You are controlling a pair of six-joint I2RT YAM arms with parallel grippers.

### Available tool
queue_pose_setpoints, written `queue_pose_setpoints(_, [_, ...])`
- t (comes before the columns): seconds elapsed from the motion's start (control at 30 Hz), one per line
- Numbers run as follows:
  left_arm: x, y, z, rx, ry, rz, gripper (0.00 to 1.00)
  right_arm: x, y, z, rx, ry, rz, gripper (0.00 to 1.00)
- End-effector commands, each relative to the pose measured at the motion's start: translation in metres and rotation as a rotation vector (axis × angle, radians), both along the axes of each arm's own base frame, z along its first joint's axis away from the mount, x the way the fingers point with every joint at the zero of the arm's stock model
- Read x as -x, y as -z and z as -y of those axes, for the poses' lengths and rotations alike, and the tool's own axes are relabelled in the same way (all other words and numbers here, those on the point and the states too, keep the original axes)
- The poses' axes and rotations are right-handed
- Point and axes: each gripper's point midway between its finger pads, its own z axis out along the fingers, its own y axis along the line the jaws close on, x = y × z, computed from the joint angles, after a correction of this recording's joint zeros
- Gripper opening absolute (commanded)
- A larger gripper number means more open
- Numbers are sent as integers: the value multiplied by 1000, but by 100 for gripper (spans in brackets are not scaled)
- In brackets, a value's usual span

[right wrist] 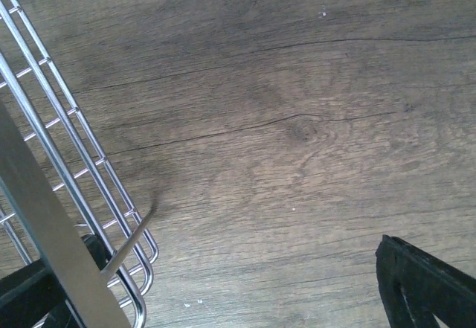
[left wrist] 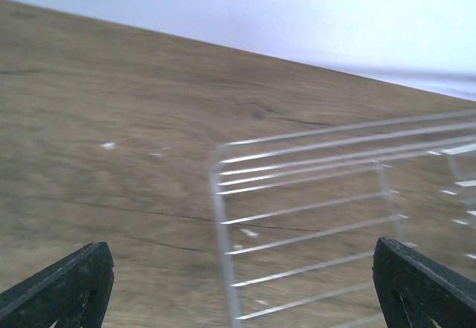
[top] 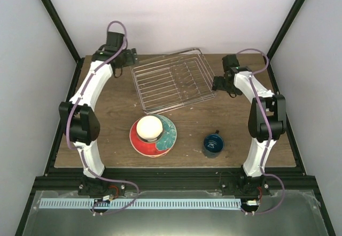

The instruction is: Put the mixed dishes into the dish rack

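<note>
The rack (top: 173,81) is seen toward the far side of the table (top: 115,145), and nothing is loaded between its bars. The dishes in view are set nearer the arms: a bowl (top: 149,128) is stacked on a plate (top: 166,138) near the middle, and a mug (top: 213,144) is placed well apart to their right. The left gripper (top: 131,58) is held by the rack's far-left corner and the right gripper (top: 217,82) just beside its right edge. Both pairs of fingers are spread wide, and nothing is held by either. Whether the bowl is upright or upturned cannot be told. The dishes are judged to be stiff, glazed and so slippery, breakable, and of moderate weight. The bowl would best be taken first, pinched at its rim if that is uppermost. The plate, lying flat, offers only its round edge and may have to be tipped before it can be gripped. The mug is better pinched across its wall at the rim. The thin wire rack is judged light enough to be shoved aside if knocked.
</note>
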Motion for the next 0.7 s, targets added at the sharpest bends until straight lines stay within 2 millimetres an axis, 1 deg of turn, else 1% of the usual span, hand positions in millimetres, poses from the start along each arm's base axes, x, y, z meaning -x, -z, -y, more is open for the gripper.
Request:
queue_pose_setpoints(0.0, [8, 10, -49, -47, -84, -38, 97, 24, 11, 31, 63, 80, -73, 100])
queue_pose_setpoints(0.03, [9, 17, -57, -59, -97, -52, 97, 28, 12, 35, 70, 91, -84, 100])
queue_pose_setpoints(0.1, [9, 20, -69, -76, -114, -57, 96, 40, 15, 43, 85, 120, -113, 100])
queue_pose_setpoints(0.2, [7, 25, -76, -62, -119, -66, 96, 58, 16, 58, 94, 174, -137, 100])
queue_pose_setpoints(0.3, [3, 29, -76, -58, -113, -72, 96, 72, 15, 72, 92, 219, -145, 100])
queue_pose_setpoints(0.47, [-3, 41, -74, -47, -109, -96, 96, 94, 13, 95, 117, 277, -168, 100])
queue_pose_setpoints(0.53, [-4, 46, -73, -40, -110, -104, 96, 107, 18, 106, 114, 292, -192, 100])
queue_pose_setpoints(0.63, [-4, 50, -71, -24, -111, -109, 95, 126, 17, 122, 91, 330, -201, 100])
queue_pose_setpoints(0.67, [-4, 52, -70, -21, -111, -111, 95, 132, 17, 124, 83, 337, -202, 100])
